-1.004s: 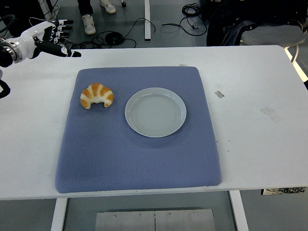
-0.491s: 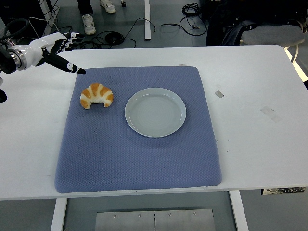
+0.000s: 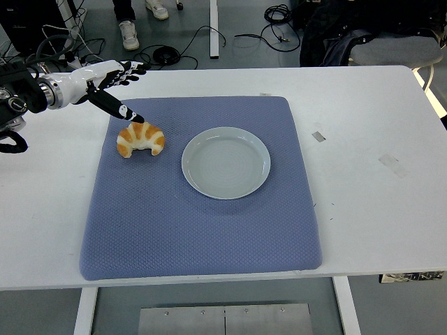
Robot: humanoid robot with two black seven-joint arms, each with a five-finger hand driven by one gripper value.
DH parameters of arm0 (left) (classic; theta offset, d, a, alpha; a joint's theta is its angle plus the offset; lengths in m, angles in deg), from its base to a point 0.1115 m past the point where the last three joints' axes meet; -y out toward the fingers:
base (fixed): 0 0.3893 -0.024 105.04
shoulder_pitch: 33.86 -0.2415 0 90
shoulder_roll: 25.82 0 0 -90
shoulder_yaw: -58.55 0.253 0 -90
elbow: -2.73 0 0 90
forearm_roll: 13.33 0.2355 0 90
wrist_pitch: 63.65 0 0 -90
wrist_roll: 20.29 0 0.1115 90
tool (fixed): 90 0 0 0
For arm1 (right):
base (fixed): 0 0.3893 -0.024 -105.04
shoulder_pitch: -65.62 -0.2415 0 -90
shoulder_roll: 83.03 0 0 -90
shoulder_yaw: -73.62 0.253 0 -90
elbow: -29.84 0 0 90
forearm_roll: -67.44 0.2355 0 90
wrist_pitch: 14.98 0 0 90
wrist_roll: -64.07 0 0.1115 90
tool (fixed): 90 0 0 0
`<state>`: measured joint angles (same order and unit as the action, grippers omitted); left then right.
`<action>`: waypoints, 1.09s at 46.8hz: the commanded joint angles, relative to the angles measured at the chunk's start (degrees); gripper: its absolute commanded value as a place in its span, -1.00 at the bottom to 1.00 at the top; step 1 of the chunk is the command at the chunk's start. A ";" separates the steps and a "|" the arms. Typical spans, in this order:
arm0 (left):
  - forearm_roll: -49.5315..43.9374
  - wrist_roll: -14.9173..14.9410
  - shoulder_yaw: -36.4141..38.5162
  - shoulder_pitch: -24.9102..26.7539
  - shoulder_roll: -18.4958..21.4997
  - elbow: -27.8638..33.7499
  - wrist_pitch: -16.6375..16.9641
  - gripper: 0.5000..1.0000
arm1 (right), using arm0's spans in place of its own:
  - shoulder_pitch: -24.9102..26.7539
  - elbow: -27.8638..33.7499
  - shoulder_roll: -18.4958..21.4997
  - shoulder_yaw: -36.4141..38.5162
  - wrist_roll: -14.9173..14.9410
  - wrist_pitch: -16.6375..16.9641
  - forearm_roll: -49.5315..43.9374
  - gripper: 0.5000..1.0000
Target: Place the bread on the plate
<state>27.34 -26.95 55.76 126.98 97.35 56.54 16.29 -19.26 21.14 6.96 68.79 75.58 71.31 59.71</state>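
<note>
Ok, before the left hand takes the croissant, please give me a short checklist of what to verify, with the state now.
1. Croissant free on the blue mat, nothing on top of it: ok.
2. Left hand open, holding nothing: ok.
3. Hand over the croissant: not ok, only a fingertip is near its far edge.
4. Plate empty, flat on the mat: ok.
5. Path from croissant to plate unobstructed: ok.
6. Right hand out of the way: ok, not in view.

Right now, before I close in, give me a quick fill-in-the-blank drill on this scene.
1. The croissant lies on the blue ____.
2. The plate holds ____.
3. The croissant sits to the ____ of the plate in the picture.
4. The left robot hand, fingers spread, hovers at the croissant's ____ edge.

Missing words: mat; nothing; left; far
</note>
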 commanded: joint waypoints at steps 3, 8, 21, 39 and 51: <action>0.28 2.26 0.77 0.35 0.14 0.15 -0.05 0.97 | -0.02 0.00 0.00 0.00 0.00 0.01 0.00 1.00; 0.37 3.93 0.77 0.53 0.14 0.24 -0.05 0.97 | -0.02 0.00 0.00 0.00 0.00 0.01 0.00 1.00; 6.51 3.76 0.95 -0.08 0.75 3.32 0.04 0.97 | -0.02 0.00 0.00 0.00 0.00 0.01 0.00 1.00; 11.09 3.84 4.11 -0.08 0.76 3.32 1.44 0.94 | -0.02 0.00 0.00 0.00 0.00 0.01 0.00 1.00; 13.20 3.84 4.20 -0.17 0.40 2.97 2.94 0.94 | -0.02 0.00 0.00 0.00 0.00 0.01 0.00 1.00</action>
<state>40.09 -23.10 59.90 126.85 97.83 59.59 18.68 -19.28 21.14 6.97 68.79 75.58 71.33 59.71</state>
